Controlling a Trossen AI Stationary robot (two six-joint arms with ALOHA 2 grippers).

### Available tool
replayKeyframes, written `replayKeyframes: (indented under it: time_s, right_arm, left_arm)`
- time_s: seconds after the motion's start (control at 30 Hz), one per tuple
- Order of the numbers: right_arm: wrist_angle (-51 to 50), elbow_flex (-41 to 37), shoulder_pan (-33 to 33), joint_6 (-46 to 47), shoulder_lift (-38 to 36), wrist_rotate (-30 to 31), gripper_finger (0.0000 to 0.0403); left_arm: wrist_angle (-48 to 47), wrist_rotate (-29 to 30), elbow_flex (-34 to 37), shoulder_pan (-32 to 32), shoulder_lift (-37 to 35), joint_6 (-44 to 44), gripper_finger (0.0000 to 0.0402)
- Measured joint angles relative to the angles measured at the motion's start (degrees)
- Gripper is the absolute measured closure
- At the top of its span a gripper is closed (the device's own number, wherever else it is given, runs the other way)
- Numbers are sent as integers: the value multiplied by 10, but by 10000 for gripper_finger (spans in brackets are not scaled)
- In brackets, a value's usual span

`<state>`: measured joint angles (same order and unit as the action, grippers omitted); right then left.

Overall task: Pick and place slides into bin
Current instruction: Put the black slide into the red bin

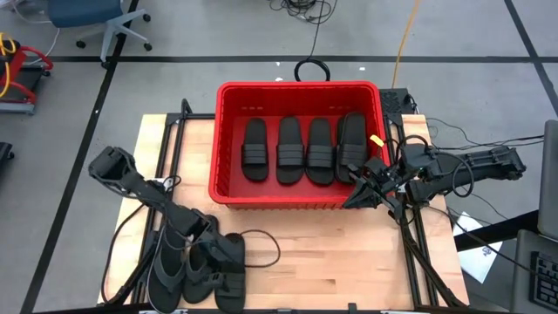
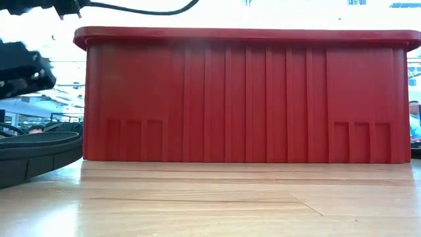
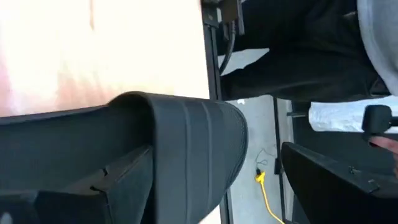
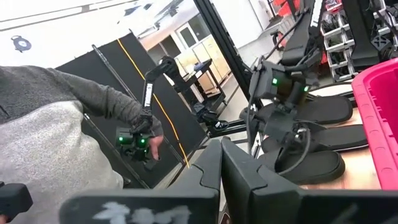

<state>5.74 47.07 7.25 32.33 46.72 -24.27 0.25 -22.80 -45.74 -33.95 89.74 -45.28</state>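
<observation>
- Left gripper of mine is down at the near-left corner of the pale wooden desk, fingers spread wide right over the leftover row of flat black rubber slides. Nothing's clamped yet as far as I can see; the wrist view shows a ribbed strap filling part of the frame.
- Right gripper is shut and empty, parked by the right end of the bin, not doing anything.
- Big red slatted plastic bin sits at the back middle of the desk, and four band-strap slides are already lying side by side in it.
- What's left: the row near my left gripper. Looks like three, including thong-style ones.
- So I'd call it roughly halfway. Next grab looks fiddly since they're close side by side.
</observation>
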Motion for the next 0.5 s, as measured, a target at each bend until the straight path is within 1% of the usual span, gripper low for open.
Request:
replayKeyframes:
  time_s: [0.2, 0.3, 0.37, 0.4, 0.5]
  right_arm:
    - [-1, 0, 0, -4, 0, 0, 403]
    - [-3, 0, 0, -4, 0, 0, 403]
    - [-5, 0, 0, -7, 0, 0, 403]
    - [-5, 0, 0, -12, 0, 0, 403]
    - [-5, 0, 0, -20, 0, 0, 403]
  left_arm:
    - [11, -28, 0, -3, 64, -10, 60]
    - [45, -68, -1, -1, 86, -27, 66]
    - [67, -107, -1, 0, 97, -40, 86]
    - [73, -117, 0, 0, 99, -42, 102]
    - [76, -122, 0, 0, 98, -50, 174]
